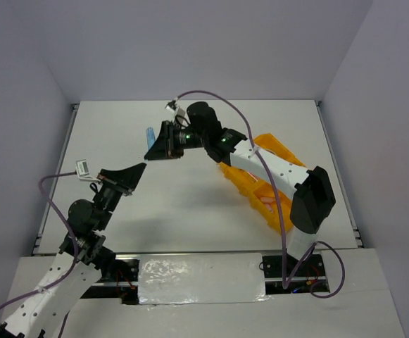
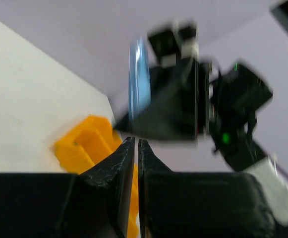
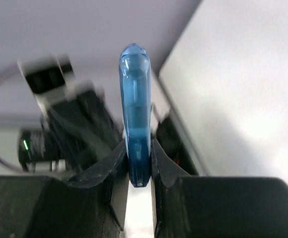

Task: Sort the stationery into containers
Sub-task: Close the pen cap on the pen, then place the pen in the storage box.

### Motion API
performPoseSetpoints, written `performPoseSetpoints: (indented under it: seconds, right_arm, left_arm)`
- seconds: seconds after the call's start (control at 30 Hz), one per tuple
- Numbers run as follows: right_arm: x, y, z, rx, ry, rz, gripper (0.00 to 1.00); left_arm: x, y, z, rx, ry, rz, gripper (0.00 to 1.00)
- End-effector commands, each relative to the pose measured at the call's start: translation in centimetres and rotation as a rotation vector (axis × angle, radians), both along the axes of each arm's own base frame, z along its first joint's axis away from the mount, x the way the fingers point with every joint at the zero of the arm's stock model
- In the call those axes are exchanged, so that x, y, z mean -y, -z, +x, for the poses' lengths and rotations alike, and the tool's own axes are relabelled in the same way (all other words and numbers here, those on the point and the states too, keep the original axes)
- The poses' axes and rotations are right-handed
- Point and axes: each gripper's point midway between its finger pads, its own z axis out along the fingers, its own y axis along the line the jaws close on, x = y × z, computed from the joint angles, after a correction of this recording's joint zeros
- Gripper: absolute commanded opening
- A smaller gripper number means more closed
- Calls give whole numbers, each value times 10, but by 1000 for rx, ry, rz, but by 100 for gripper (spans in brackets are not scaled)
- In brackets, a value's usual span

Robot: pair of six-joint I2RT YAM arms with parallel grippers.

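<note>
White table boxed in by pale walls

A matte white table (image 1: 190, 201) is enclosed on three sides by plain lilac-grey panels: a back wall (image 1: 204, 42), a left wall (image 1: 14, 127) and a right wall (image 1: 391, 127). A thin metal rail (image 1: 56, 176) is fitted along the table's left edge, and another is seen along the right edge. At the near edge a dark track (image 1: 274, 266) is partly covered by a crinkled glossy sheet (image 1: 200, 278), and a white ledge (image 1: 211, 320) is set in front of it. The scene is lit evenly from above, and soft grey shadows are cast on the table. In the wrist views the same white surface and pale walls are seen.
</note>
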Motion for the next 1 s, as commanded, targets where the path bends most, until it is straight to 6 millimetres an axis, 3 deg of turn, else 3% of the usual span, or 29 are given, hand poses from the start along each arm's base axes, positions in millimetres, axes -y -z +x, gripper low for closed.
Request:
performPoseSetpoints:
  seconds: [0.0, 0.13, 0.2, 0.23, 0.27, 0.3, 0.33, 0.37, 0.4, 0.43, 0.5, 0.57, 0.6, 0.63, 0.67, 0.77, 0.9, 0.97]
  right_arm:
    - [-3, -79, 42, 226, 129, 204, 0]
    - [6, -65, 37, 260, 129, 173, 0]
    - [22, -48, 38, 273, 163, 124, 0]
    - [32, -38, 41, 298, 173, 80, 0]
    - [42, -28, 43, 308, 187, 45, 0]
    - [69, -5, 49, 326, 228, -50, 0]
    - [86, 8, 53, 329, 256, -116, 0]
    - [104, 22, 57, 337, 287, -188, 0]
    - [145, 52, 60, 342, 343, -373, 0]
    - [168, 67, 60, 338, 373, -478, 0]
    - [233, 105, 45, 307, 449, -751, 0]
    - [271, 123, 30, 263, 486, -888, 0]
    - [296, 138, 8, 204, 472, -977, 0]
    - [314, 144, 2, 168, 494, -1030, 0]
    - [332, 154, -16, 116, 489, -1088, 2]
    - [343, 154, -26, 111, 554, -1086, 0]
    - [353, 153, -24, 49, 702, -1067, 0]
    - [367, 166, -25, 5, 762, -1092, 0]
  left_arm:
    - [43, 27, -34, -19, 275, 120, 0]
    - [39, 27, -33, -46, 250, 158, 0]
    - [31, 16, -31, -52, 208, 175, 0]
    - [24, 28, -27, -114, 164, 220, 1]
    - [21, 34, -24, -156, 142, 255, 8]
    - [17, 21, -25, -143, 129, 295, 12]
    - [12, 21, -22, -171, 98, 329, 17]
    - [4, 44, -17, -276, 66, 409, 26]
    - [-1, 31, -16, -263, 42, 461, 29]
    - [-6, 33, -15, -290, 26, 502, 32]
    - [-16, 37, -12, -335, 0, 616, 46]
    - [-20, 41, -12, -365, 0, 684, 58]
    - [-22, 32, -13, -344, -6, 713, 66]
    - [-24, 31, -13, -347, -8, 728, 72]
    - [-27, 26, -14, -344, -17, 749, 80]
    - [-32, 16, -17, -334, -28, 774, 91]
    - [-44, 18, -18, -376, -61, 830, 94]
    - [-45, 22, -20, -398, -53, 858, 94]
